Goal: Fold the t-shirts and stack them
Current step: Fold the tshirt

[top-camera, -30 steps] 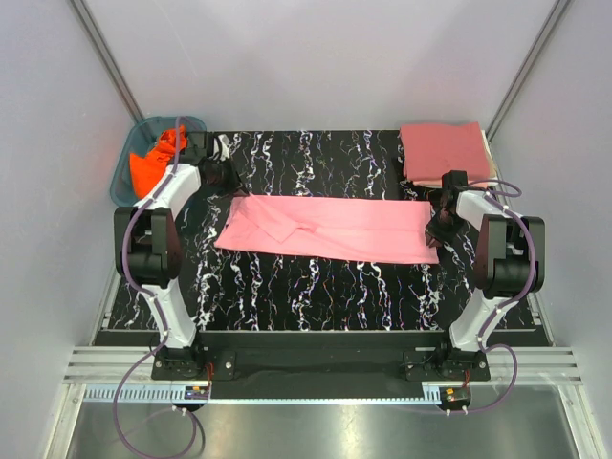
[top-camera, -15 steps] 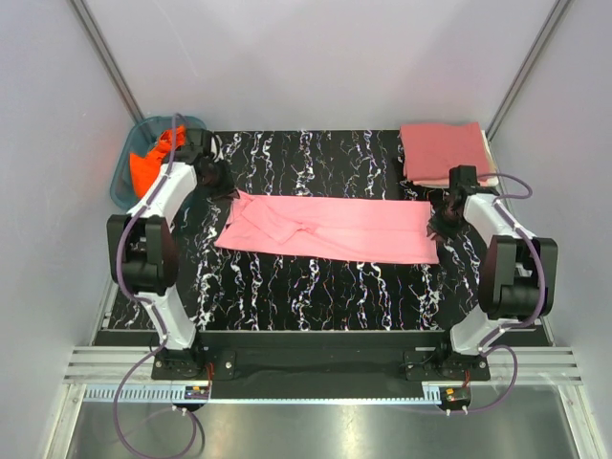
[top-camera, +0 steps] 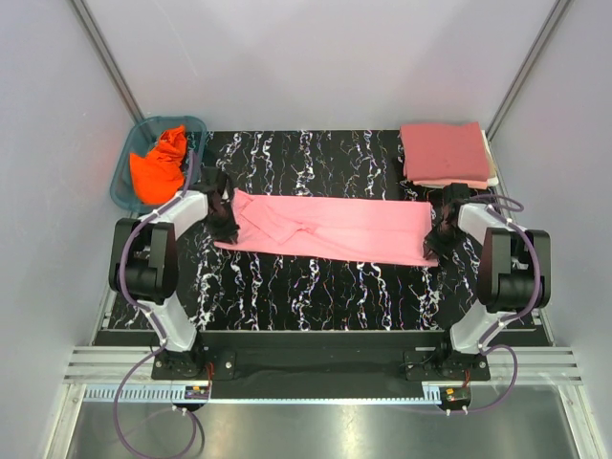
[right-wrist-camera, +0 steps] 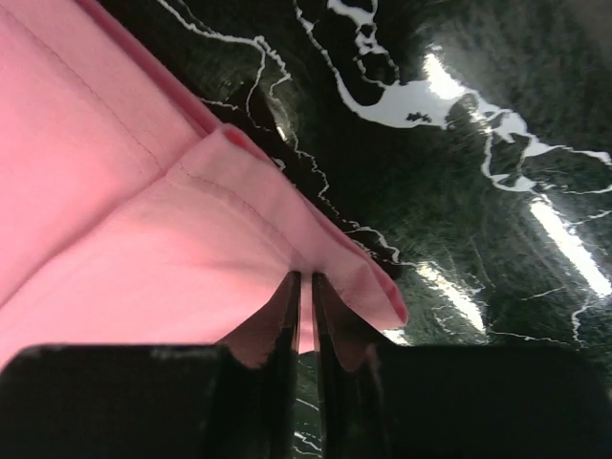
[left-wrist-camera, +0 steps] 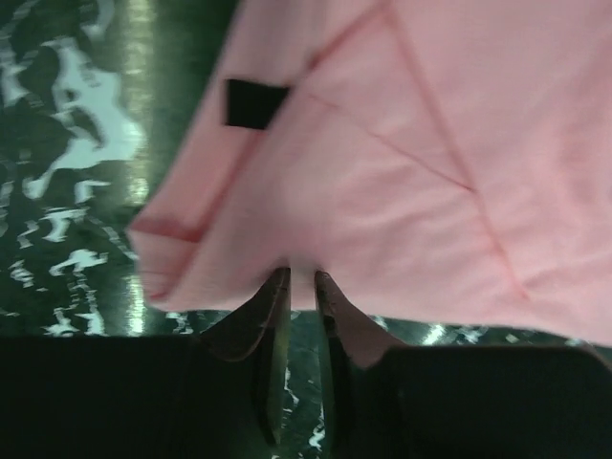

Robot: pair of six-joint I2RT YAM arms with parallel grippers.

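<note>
White arm links [top-camera: 180,207], black joints, purple cables [top-camera: 117,413].

Bare tabletop [top-camera: 316,296] nearside of pink shirt [top-camera: 335,228]

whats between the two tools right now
The pink shirt, laid out as a long strip, fills the stretch from the left tool to the right tool. Nothing else lies there. The top view shows it.
</note>
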